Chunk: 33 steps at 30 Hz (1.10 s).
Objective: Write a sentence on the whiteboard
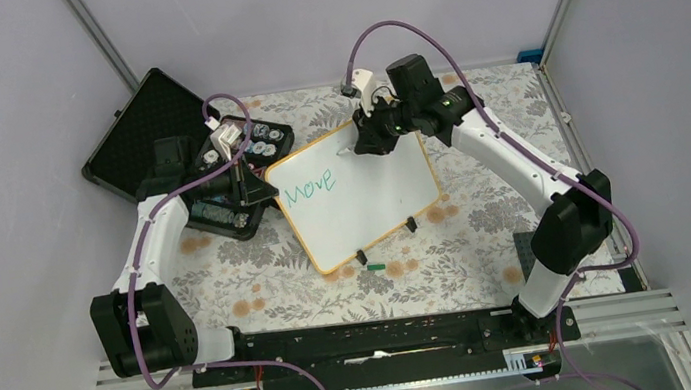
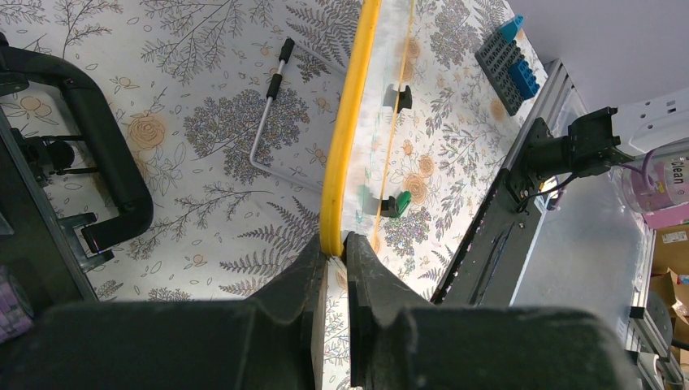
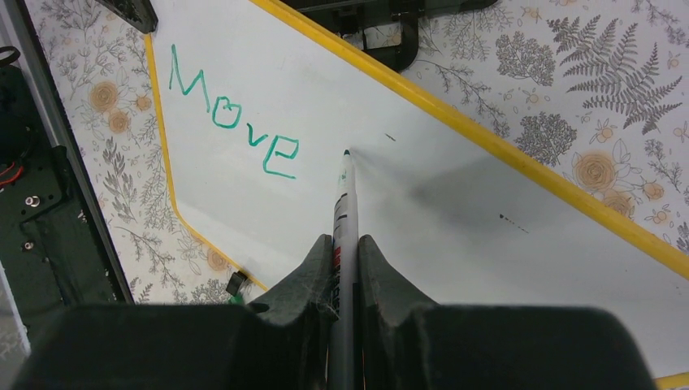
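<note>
Right wrist view: my right gripper (image 3: 345, 244) pinches marker (image 3: 344, 191), tip near whiteboard (image 3: 487, 268) just past unfinished sentence (image 3: 231, 114), poised for next word. My left gripper (image 2: 333, 248) clamps whiteboard rim, steadying it.

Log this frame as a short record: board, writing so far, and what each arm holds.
whiteboard: on the floral table, turned at an angle
writing: green "Move", one word only
left fingers: shut on the whiteboard's yellow rim
right fingers: shut on marker
marker tip: just right of the word; contact unclear
</note>
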Motion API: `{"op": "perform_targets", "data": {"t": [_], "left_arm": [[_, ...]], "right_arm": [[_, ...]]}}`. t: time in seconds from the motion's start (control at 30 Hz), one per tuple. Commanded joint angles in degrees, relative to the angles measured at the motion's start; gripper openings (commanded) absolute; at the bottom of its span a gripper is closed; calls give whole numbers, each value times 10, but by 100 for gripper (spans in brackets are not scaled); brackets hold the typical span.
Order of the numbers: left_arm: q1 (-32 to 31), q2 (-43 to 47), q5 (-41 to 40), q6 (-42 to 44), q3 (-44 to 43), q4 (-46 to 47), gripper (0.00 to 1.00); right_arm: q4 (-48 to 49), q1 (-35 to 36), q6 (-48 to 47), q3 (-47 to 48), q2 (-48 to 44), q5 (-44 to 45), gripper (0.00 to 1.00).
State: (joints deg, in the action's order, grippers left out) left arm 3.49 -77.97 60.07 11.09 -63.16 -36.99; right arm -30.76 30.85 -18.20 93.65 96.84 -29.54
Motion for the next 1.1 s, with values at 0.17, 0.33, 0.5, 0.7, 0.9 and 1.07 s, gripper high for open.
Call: {"op": "perform_targets", "data": {"t": [0.17,0.33,0.5,0.7,0.9,1.07], "left_arm": [[-1,6,-15,29,4,16,0],[-1,3,-16,29,4,16,0],[-1,1,-16,31,4,16,0],[-2,-2,-16,31,5,16,0],[-2,-1,-17,31,5,16,0],[-2,-1,-18,31,6,16,0]], "right_arm": [[14,-2,0,37,17,0,0],[9,-2,0,43,25,-3,0],[10,0,-2,40,26,-11,0],[5,5,-7,37,25,-19,0],[3,8,-13,32,23,-17,0],[2,8,-18,14,17,-16,0]]}}
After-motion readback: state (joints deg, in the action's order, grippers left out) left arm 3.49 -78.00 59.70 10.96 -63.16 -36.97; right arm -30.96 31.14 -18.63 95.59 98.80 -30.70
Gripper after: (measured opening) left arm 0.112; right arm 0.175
